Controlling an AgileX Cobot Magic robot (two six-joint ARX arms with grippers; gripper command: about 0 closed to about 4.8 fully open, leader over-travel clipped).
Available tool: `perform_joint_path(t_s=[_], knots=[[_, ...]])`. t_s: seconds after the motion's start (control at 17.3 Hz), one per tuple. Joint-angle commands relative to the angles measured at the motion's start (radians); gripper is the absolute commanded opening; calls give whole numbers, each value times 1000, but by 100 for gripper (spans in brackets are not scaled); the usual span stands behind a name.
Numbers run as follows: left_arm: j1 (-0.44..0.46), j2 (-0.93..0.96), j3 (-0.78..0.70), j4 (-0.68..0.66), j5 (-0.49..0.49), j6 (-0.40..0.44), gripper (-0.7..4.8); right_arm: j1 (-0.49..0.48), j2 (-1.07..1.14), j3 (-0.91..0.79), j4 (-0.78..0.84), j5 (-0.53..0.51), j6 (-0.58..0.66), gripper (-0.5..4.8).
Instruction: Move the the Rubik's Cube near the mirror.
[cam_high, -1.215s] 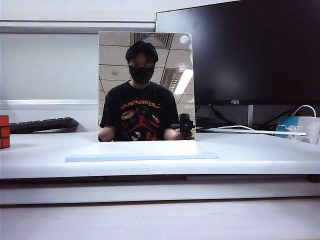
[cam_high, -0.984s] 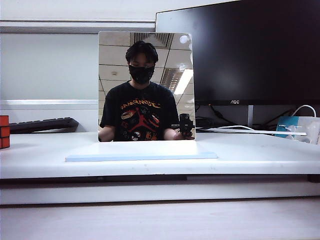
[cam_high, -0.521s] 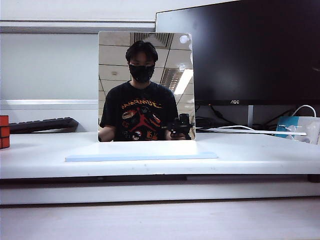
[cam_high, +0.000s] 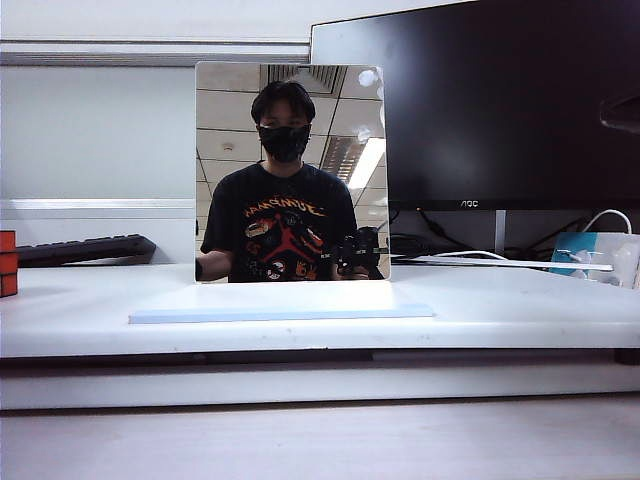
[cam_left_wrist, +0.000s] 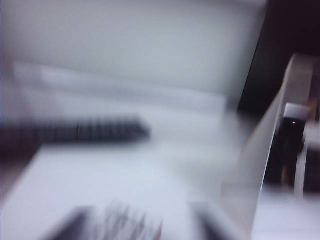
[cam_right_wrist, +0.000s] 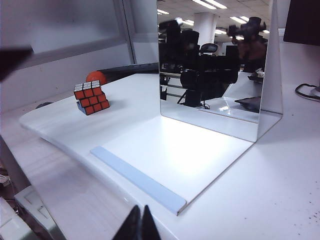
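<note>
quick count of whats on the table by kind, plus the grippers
Rubik's Cube: 1
mirror: 1
monitor: 1
keyboard: 1
right gripper: 1, fingertips together
left gripper: 1, lost in wrist blur
Total: 6

The Rubik's Cube shows orange-red squares in a black grid, with a paler top face. The mirror is silvery, on a white base edged pale blue nearest the right gripper, whose fingertips are black. Behind the cube sit a black keyboard and something orange. The monitor is black.
</note>
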Motion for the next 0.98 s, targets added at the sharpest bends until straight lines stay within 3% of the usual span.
perform_joint_path(t_s=[0.06, 0.17, 0.35, 0.41, 0.46, 0.58, 0.81, 0.98], knots=[[2, 5, 15, 122, -30, -8, 479, 0, 0, -5, 17, -2, 4, -1], [1, 121, 17, 156, 26, 3, 479, 0, 0, -5, 17, -2, 4, -1], [1, 283, 18, 261, -27, 75, 479, 0, 0, -5, 16, -2, 4, -1], [2, 428, 19, 360, -54, 75, 479, 0, 0, -5, 16, -2, 4, -1], [0, 576, 32, 436, 5, 82, 479, 0, 0, -5, 16, -2, 4, -1], [2, 976, 134, 578, -2, 99, 479, 0, 0, -5, 16, -2, 4, -1], [1, 1220, 201, 595, 4, 26, 479, 0, 0, -5, 16, 12, 4, -1], [1, 1282, 200, 584, 4, 35, 479, 0, 0, -5, 16, 13, 4, -1]])
